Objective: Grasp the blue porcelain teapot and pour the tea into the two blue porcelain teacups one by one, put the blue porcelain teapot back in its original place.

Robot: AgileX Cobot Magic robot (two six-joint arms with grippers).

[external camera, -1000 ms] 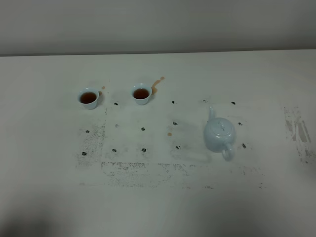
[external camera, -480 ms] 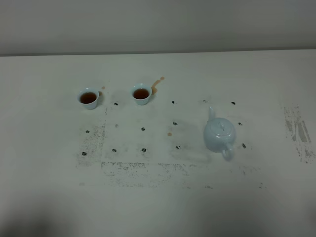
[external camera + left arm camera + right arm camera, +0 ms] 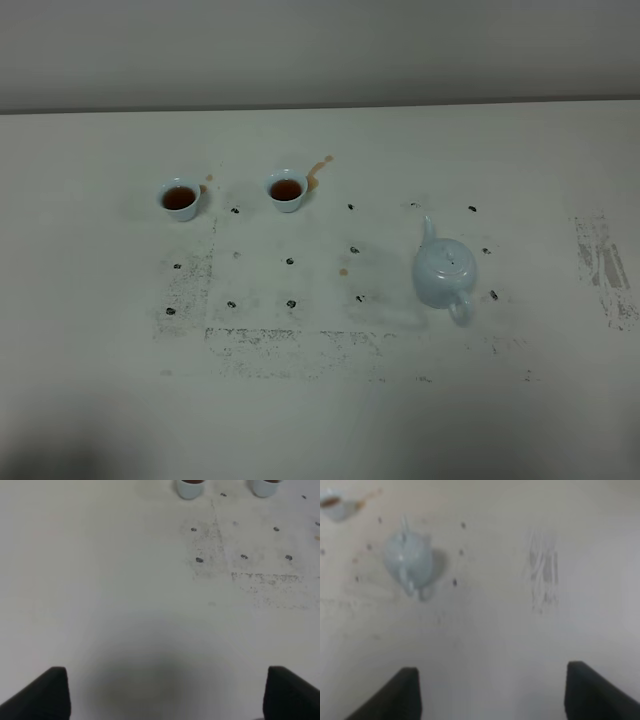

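Note:
The blue porcelain teapot [image 3: 444, 274] stands upright on the white table, right of centre, with its spout toward the far side and its handle toward the near edge. Two blue porcelain teacups [image 3: 180, 198] [image 3: 286, 190] stand at the far left, each holding brown tea. Neither arm shows in the exterior high view. The left gripper [image 3: 165, 700] is open over bare table, the cups [image 3: 190, 487] [image 3: 264, 486] far ahead of it. In the blurred right wrist view the right gripper [image 3: 492, 695] is open and empty, well back from the teapot [image 3: 409, 560].
A brown tea stain [image 3: 320, 168] lies just right of the second cup. Small dark marks [image 3: 290, 262] and scuffed grey patches [image 3: 605, 270] dot the tabletop. A pale wall runs along the table's far edge.

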